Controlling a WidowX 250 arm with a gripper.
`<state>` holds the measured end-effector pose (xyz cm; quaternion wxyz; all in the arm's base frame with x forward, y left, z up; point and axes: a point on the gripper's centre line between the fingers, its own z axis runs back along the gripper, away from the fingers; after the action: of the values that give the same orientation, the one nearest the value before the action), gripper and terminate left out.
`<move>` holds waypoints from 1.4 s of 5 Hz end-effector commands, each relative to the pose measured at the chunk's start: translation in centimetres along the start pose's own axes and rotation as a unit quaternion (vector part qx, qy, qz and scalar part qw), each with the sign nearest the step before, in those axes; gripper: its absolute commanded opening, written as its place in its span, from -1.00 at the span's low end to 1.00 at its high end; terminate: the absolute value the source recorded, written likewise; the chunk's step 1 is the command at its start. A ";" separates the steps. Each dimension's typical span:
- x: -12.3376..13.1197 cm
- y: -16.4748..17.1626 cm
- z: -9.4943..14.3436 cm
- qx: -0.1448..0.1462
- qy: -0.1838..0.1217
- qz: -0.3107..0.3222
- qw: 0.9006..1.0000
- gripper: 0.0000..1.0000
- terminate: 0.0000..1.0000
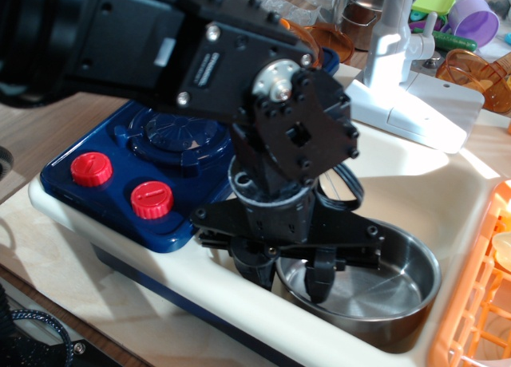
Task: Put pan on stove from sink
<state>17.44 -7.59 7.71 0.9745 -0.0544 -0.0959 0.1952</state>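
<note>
The shiny steel pan (387,281) sits flat in the front of the cream-white sink (415,183). My gripper (287,278) hangs low over the pan's left rim, jaws open and straddling the wall. One finger (319,283) is inside the pan. The other finger (255,270) is outside it, between the pan and the sink's left wall. The dark blue stove (172,140) with two red knobs (90,169) lies just left of the sink, partly hidden by my arm.
A white faucet (395,56) stands behind the sink. An orange dish rack (479,287) borders the sink on the right. A taller steel pot (363,12), a purple cup (473,20) and orange cups (467,68) stand at the back.
</note>
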 end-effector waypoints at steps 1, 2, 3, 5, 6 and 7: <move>0.6 -0.9 0.3 -0.001 -0.027 -0.013 1.000 -1.00 -1.00; 1.3 -0.9 1.4 0.006 -0.015 -0.029 0.999 -1.00 -1.00; 1.8 -1.2 3.3 0.030 -0.006 -0.046 0.998 -1.00 -1.00; 1.7 -1.5 7.1 0.072 0.010 -0.053 0.996 -1.00 -1.00; 1.5 0.0 9.4 0.095 -0.013 -0.075 0.993 -1.00 -1.00; 1.7 1.9 11.4 0.113 -0.039 -0.087 0.989 -1.00 -1.00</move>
<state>15.52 -2.95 18.67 0.9839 0.0886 -0.1188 0.0995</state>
